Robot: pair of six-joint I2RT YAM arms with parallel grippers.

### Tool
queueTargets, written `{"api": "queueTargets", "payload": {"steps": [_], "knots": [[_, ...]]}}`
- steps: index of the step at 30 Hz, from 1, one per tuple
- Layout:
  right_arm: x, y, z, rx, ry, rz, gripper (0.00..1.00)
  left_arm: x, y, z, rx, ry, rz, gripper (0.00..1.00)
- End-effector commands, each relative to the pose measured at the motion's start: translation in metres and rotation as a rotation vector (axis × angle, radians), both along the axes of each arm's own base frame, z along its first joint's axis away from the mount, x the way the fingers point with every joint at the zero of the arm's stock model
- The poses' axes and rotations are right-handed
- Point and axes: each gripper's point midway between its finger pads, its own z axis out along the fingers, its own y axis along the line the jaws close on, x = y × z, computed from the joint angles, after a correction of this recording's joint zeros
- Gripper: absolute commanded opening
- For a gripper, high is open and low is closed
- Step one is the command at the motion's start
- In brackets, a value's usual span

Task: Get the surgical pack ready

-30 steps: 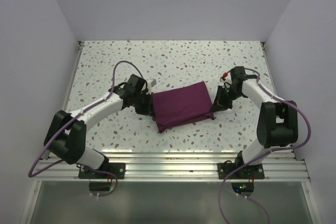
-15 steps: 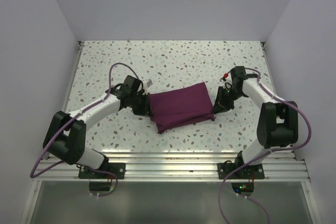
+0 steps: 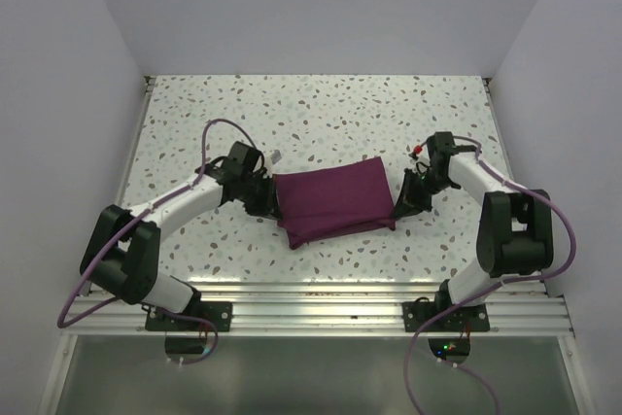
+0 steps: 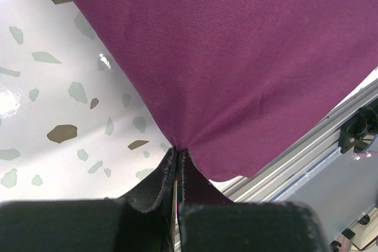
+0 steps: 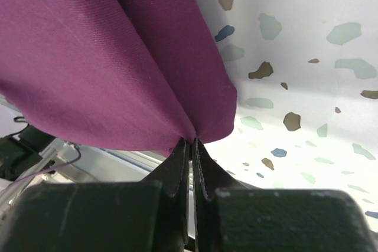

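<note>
Over on the left of the overhead view, the left arm [image 3: 185, 199] reaches in from the lower left corner, a purple cable [image 3: 219, 133] looping above it, and the left fingers [image 3: 264, 196] sit right at the left edge of the surgical pack [image 3: 335, 199]. The left wrist camera gives the close look: those fingers are pressed tight together with a pinch of the maroon fabric caught between their tips, and the cloth fans out from that point across the upper right of the frame. Centre frame in the overhead view, the pack is a folded, roughly rectangular maroon bundle in the middle of the speckled desk [image 3: 321, 114], tilted a little so its right end sits higher in the picture. Nothing but cloth shows; whatever is inside is hidden. Its lower edge throws a thin shadow on the desk, and I cannot tell whether the bundle is resting or raised. Moving right, the right fingers [image 3: 401, 203] meet the pack's lower right corner. On the right wrist camera they are closed hard on a gathered fold of fabric, which drapes away to the upper left. Behind them the right arm [image 3: 481, 177] bends back to the metal rail [image 3: 311, 310] along the bottom.
</note>
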Motion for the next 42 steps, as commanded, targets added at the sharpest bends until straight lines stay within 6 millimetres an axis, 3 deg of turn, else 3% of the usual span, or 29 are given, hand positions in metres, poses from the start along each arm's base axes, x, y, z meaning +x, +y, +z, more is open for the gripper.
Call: {"api": "queueTargets", "payload": {"steps": [1,5,7,8,9,10,12,16,18,20,21,22,24,28,33,36,38,42], "knots": [[0.000,-0.030,-0.006,-0.180,0.000,-0.025,0.00,-0.007,0.017,-0.010,0.067,0.029,0.022,0.00],[0.002,-0.032,0.003,-0.189,-0.030,-0.015,0.00,-0.011,0.023,-0.016,0.077,0.057,0.037,0.00],[0.005,-0.021,0.012,-0.122,-0.049,-0.001,0.14,-0.010,0.019,-0.010,0.047,0.036,0.014,0.00],[0.005,-0.018,0.016,-0.102,-0.051,0.000,0.29,-0.009,0.018,-0.006,0.035,0.025,0.010,0.05],[0.007,-0.015,0.022,-0.084,-0.066,0.000,0.32,-0.005,0.016,0.004,0.020,-0.010,0.009,0.12],[0.013,-0.010,0.031,-0.054,-0.094,0.003,0.35,-0.002,0.016,0.011,0.016,-0.034,0.013,0.26],[0.020,-0.008,0.048,-0.045,-0.133,-0.014,0.42,0.007,0.013,0.033,-0.007,-0.107,0.016,0.39],[0.034,0.001,0.078,0.014,-0.195,-0.027,0.47,0.014,0.015,0.061,-0.005,-0.169,0.020,0.43],[0.037,0.015,0.088,0.098,-0.205,-0.020,0.46,0.018,0.016,0.073,-0.007,-0.203,0.036,0.37],[0.039,0.028,0.089,0.162,-0.193,-0.015,0.38,0.021,0.014,0.080,-0.026,-0.226,0.046,0.32],[0.034,0.038,0.087,0.219,-0.168,-0.001,0.33,0.020,0.012,0.083,-0.042,-0.226,0.045,0.23],[0.033,0.043,0.081,0.247,-0.142,-0.004,0.23,0.019,0.003,0.088,-0.091,-0.231,0.019,0.18],[0.033,0.052,0.071,0.300,-0.120,-0.005,0.17,0.015,-0.006,0.084,-0.144,-0.205,-0.012,0.09],[0.024,0.047,0.036,0.258,-0.055,0.003,0.05,0.011,-0.026,0.082,-0.232,-0.187,-0.048,0.03],[-0.002,0.040,0.001,0.222,0.004,0.028,0.02,0.008,-0.029,0.086,-0.234,-0.201,-0.054,0.01],[-0.002,0.038,-0.008,0.208,-0.019,0.037,0.02,0.008,-0.026,0.089,-0.229,-0.212,-0.050,0.01],[0.005,0.041,-0.004,0.228,-0.045,0.034,0.03,0.007,-0.024,0.092,-0.223,-0.220,-0.047,0.01],[0.019,0.039,0.023,0.210,-0.120,0.024,0.06,0.002,-0.021,0.097,-0.230,-0.238,-0.033,0.05]]}}
